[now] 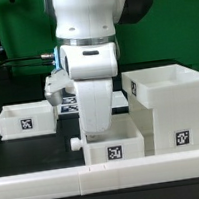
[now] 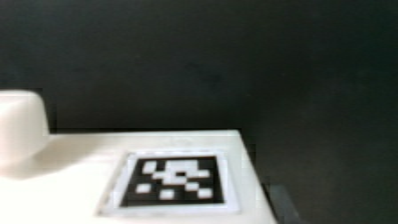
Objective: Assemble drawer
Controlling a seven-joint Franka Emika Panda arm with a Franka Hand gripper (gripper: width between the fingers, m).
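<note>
- Since the gripper (image 1: 103, 129) hangs low over the near tray (image 1: 116, 149), the step in hand looks like taking hold of that tray by a wall; spread or pressed together, cannot tell, as the wrist body hides the tips
- Near tray sits on the black table (image 1: 38, 150) just behind the border wall (image 1: 57, 181), its knob (image 1: 73, 144) toward the exterior view's left; the housing (image 1: 171, 107) stands just beside it on the right, the second tray (image 1: 24, 119) well apart on the left
- To do it well: straddle one wall squarely, close firmly, keep it down on the table and slide it right, up to the housing
- Exterior view gives the layout of all three parts, not the contact
- Wrist view gives the close-up: a tagged face (image 2: 175, 180) of a white part over dark table, blurred, and a white rounded shape (image 2: 18, 130), the tray's knob; the fingers are out of frame
</note>
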